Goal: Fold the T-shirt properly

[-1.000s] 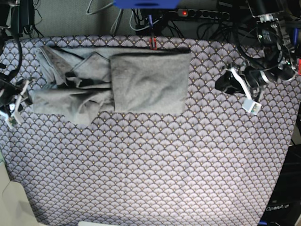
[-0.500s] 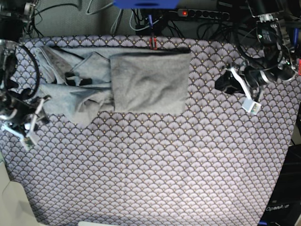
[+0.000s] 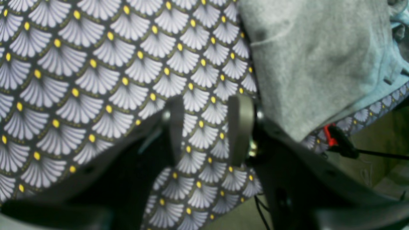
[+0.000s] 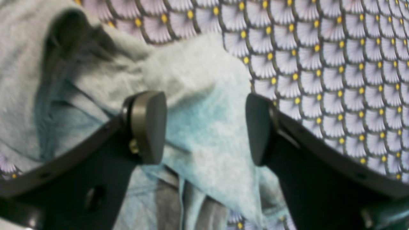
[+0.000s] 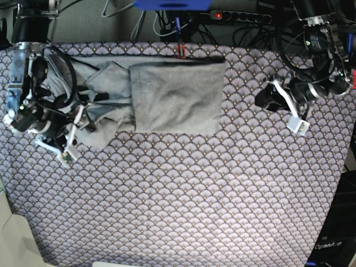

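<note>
The grey T-shirt (image 5: pixel 177 97) lies at the back of the table. Its right part is folded into a flat rectangle, and its left part (image 5: pixel 105 92) is crumpled. My right gripper (image 5: pixel 83 117) hovers over that crumpled part. In the right wrist view it (image 4: pixel 204 127) stands wide open, with rumpled cloth (image 4: pixel 204 105) below the gap and nothing pinched. My left gripper (image 5: pixel 268 95) sits off the shirt's right edge. Its fingers (image 3: pixel 239 127) stand apart over the bare tablecloth with nothing between them, and the shirt's folded edge (image 3: pixel 313 64) lies just beyond.
The fan-scale tablecloth (image 5: pixel 183 189) covers the whole table. A red clip (image 5: pixel 181 51) (image 3: pixel 329 132) holds it at the back edge, right behind the shirt. Behind the table lie a power strip (image 5: pixel 239 16) and cables.
My right arm has moved from the table's left edge to the right, over the shirt's crumpled part, and its jaws have widened. The left arm has not moved.
</note>
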`<state>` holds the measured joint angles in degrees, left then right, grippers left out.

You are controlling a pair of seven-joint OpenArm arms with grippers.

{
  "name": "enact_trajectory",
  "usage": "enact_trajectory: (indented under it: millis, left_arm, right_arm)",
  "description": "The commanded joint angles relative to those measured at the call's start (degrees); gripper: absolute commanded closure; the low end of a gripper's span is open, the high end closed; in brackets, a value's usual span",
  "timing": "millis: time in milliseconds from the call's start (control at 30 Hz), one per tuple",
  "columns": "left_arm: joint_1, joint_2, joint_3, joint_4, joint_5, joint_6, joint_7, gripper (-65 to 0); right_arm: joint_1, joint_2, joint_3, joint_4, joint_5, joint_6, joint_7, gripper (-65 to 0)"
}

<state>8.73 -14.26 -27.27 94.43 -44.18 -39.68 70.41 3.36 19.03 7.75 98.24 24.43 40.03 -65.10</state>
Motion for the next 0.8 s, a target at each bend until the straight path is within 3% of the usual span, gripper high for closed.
enact_trajectory:
  millis: [0,767]
  left_arm:
    - [-0.51,-0.55,-0.12,0.73,-1.22,-0.32,-1.27,-22.7]
    - [-0.95,-0.46,-0.29,0.73,-1.22,-0.32,-1.36,-22.7]
  right_arm:
    - [1.0,0.27,0.38,0.8,0.76,-0.03,0.79,-40.7]
    - [1.7,-1.31,0.56,-5.62,0.76,-0.03,1.32,-40.2]
